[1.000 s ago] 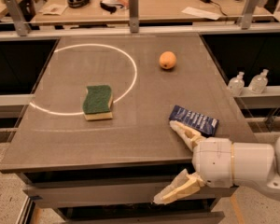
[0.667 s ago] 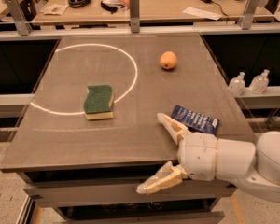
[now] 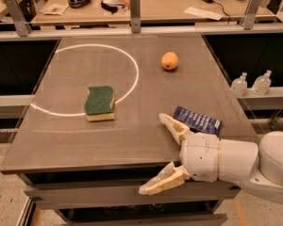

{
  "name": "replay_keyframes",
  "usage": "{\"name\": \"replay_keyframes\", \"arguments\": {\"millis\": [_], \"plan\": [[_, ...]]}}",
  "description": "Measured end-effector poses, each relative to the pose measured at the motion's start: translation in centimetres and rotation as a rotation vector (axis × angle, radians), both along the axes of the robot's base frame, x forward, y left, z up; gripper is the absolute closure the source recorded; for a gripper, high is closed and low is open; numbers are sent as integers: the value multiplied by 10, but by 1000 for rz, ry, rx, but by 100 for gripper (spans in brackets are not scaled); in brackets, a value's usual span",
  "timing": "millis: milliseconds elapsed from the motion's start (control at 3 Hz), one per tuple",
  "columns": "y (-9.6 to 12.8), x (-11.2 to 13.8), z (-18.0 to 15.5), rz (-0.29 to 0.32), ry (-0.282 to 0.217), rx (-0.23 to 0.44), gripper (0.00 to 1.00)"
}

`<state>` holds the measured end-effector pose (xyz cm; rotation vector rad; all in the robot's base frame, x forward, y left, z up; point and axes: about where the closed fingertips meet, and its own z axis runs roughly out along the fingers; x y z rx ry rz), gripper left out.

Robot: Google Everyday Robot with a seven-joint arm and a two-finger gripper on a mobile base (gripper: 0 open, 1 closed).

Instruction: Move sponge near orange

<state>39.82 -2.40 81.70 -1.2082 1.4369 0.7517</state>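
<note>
**A:** What lies at the left of the frame?

**B:** The table (image 3: 85, 140), brown and flat, fills most of it. A thin white ring (image 3: 61, 51) is drawn on its left half. The sponge (image 3: 100, 102) lies left of centre, flat, green side up with the yellow foam showing along its near edge. It sits across the ring's lower right arc, mostly inside the ring.

**A:** And the tool?

**B:** The tool (image 3: 152, 154) is at the bottom of the frame, right of the sponge and well apart from it, at the table's near edge. Its two tan fingers are spread wide with nothing between them. The upper finger (image 3: 172, 126) lies over the tabletop, and the lower finger (image 3: 162, 181) hangs in front of the table's front edge.

**A:** Where is the orange?

**B:** The orange (image 3: 170, 60) is in the upper middle of the frame, outside the ring to its right. It is well apart from both the sponge and the tool.

**A:** Anything further right?

**B:** A dark blue packet (image 3: 198, 121) lies flat on the table just beside the upper finger. The white arm (image 3: 236, 161) runs off to the lower right corner. Two clear bottles (image 3: 239, 84) stand past the table's right edge.
</note>
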Motion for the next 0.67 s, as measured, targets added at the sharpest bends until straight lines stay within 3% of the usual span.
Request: {"name": "replay_keyframes", "arguments": {"millis": [333, 667], "plan": [[24, 14, 7, -21, -20, 14, 0], [58, 30, 13, -35, -29, -29, 0]]}}
